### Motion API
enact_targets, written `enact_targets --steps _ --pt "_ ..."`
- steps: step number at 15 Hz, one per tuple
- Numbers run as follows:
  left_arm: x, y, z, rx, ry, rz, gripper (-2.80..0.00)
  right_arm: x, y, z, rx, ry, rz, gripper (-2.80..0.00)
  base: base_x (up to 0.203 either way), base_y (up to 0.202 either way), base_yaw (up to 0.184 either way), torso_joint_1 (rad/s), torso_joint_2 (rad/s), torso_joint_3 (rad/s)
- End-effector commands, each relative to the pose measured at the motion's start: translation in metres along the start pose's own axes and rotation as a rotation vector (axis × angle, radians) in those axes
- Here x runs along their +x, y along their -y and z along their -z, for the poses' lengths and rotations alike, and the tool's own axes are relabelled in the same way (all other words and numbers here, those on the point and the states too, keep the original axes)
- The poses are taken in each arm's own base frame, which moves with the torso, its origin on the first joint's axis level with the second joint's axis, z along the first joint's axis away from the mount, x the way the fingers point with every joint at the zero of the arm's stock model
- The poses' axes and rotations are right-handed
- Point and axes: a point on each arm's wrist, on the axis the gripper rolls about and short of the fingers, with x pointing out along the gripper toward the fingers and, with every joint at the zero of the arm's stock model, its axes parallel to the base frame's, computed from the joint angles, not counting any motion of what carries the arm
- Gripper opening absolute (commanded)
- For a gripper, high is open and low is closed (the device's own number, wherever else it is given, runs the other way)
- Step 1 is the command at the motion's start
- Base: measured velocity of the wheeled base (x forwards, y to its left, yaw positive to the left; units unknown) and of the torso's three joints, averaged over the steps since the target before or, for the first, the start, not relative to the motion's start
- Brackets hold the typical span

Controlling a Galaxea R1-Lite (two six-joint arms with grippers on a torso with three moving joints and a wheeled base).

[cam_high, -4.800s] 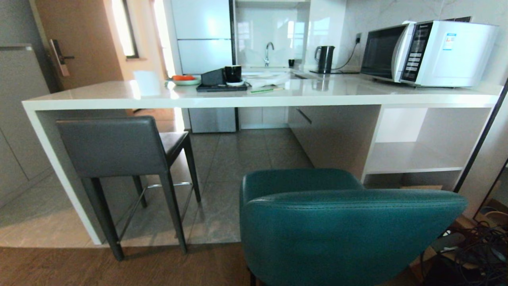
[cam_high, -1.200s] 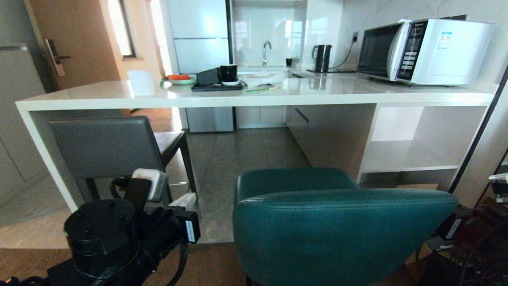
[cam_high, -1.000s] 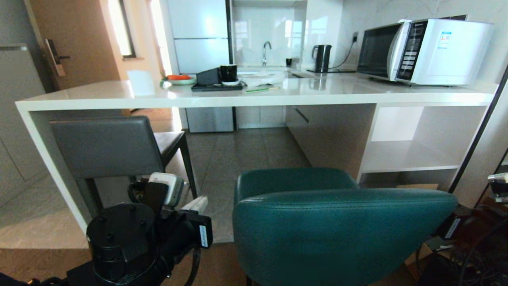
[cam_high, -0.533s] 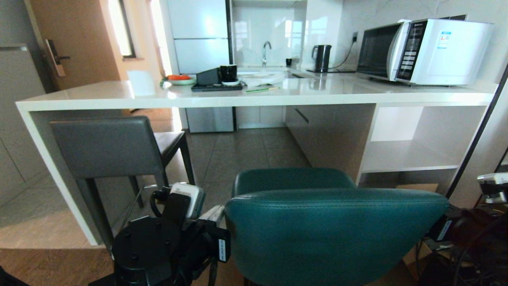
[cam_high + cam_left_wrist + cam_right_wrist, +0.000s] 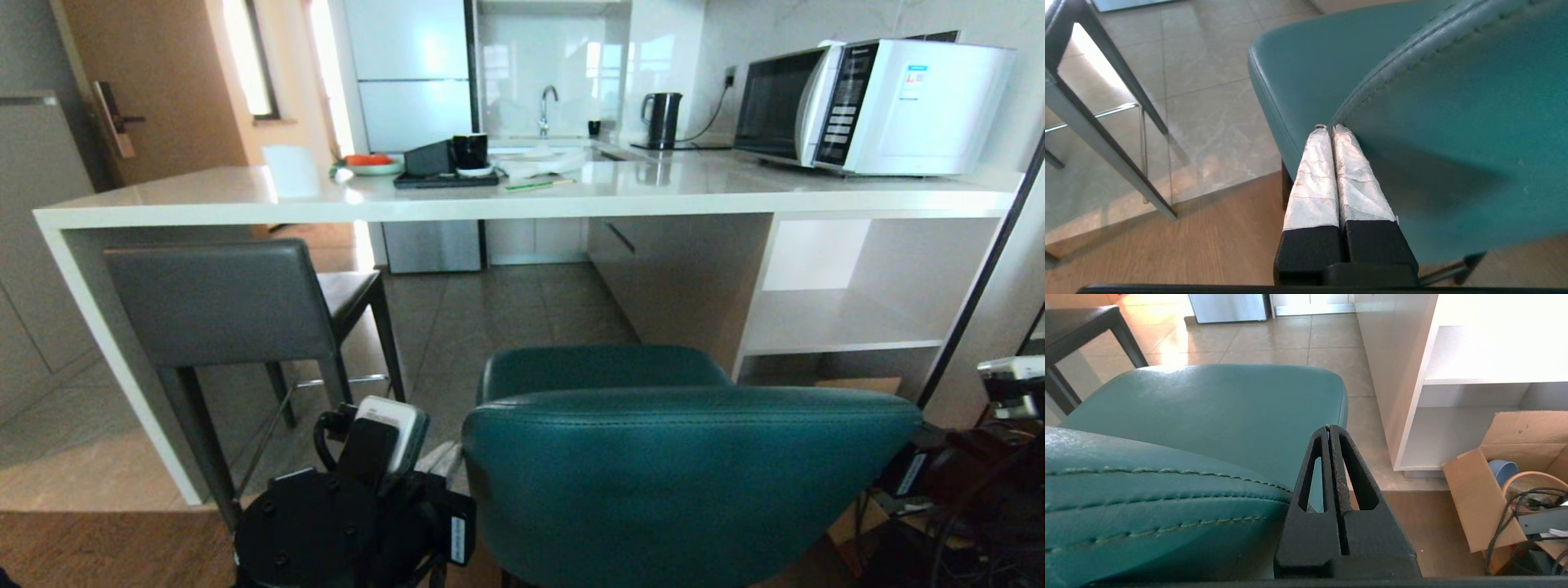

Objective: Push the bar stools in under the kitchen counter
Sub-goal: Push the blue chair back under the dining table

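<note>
My left gripper [image 5: 1329, 127] has its two taped fingers [image 5: 1312, 179] pressed together with nothing between them. Its tips are right at the left end of the teal stool's [image 5: 1437, 122] curved back, where the stitched edge meets the seat side; I think they touch the leather, but I cannot be fully sure. In the head view the left arm [image 5: 351, 523] is low on the left side of the teal stool [image 5: 694, 482], close to it.

My right gripper [image 5: 1329, 428] is also closed, the two black fingers [image 5: 1349, 477] flat against each other and empty. It is just beside the right end of the teal back [image 5: 1163, 498], and I cannot tell if it touches. In the head view I see only a small part of the right arm [image 5: 1008, 384] at the right edge.

The teal stool stands in front of the counter [image 5: 522, 200], on the wood floor, and it is not under the top. The grey stool [image 5: 224, 302] is to its left, near the white end panel [image 5: 106, 343], with its seat under the counter and its back just outside the front edge. On the counter are a microwave [image 5: 873, 106], a kettle [image 5: 663, 119] and a black tray [image 5: 445, 178] with a cup. A cardboard box [image 5: 1498, 477] lies on the floor by the open shelf [image 5: 1490, 355].
</note>
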Motion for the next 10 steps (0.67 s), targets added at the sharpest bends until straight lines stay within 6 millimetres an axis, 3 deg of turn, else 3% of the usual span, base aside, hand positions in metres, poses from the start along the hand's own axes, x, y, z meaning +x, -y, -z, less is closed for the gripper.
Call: enact_targets --steps 1,5,10 --pt "0.009 0.005 0.004 0.000 -0.007 -0.005 -2.80 0.003 -0.001 0.001 -0.001 -0.003 -0.008 -2.80 0.000 0.000 0.000 0.000 0.00 0.000" --pt "0.019 0.009 0.007 -0.014 0.010 -0.010 -2.80 0.014 -0.008 -0.003 -0.016 0.008 -0.047 -2.80 0.000 0.000 0.000 0.000 0.00 0.000" --pt "0.020 -0.006 0.001 -0.033 0.028 -0.059 -2.80 0.031 -0.041 -0.007 -0.070 0.025 -0.160 -2.80 0.000 0.000 0.000 0.000 0.00 0.000"
